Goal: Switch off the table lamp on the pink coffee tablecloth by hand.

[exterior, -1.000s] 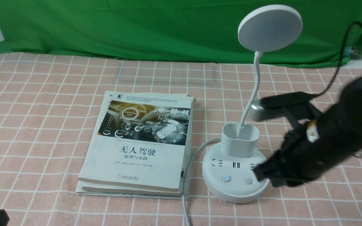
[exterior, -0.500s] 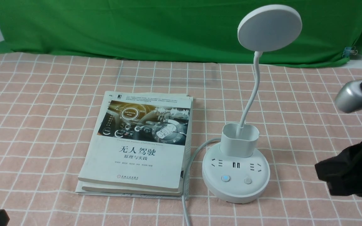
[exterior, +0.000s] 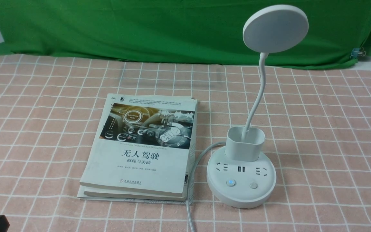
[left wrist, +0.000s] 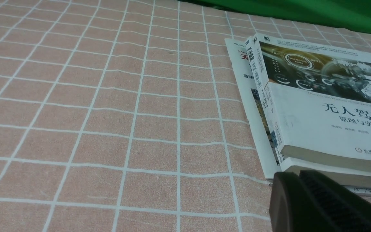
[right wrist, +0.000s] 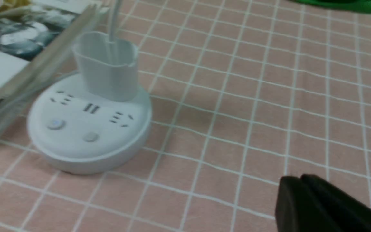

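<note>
Table lamp (exterior: pixel 241 193) right of centre — neck (exterior: pixel 263 69) sits in its cup holder (exterior: pixel 245 146). My left claw (left wrist: pixel 300 180), right claw (right wrist: pixel 301 183) — both pressed together.

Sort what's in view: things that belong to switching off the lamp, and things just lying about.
Job: white table lamp with round disc head and socketed base; salmon-pink gridded tablecloth under it; black right claw, clear of the lamp.
Lying about: stack of white paperback books beside the lamp; plain green cloth behind; black left claw near the books.
</note>
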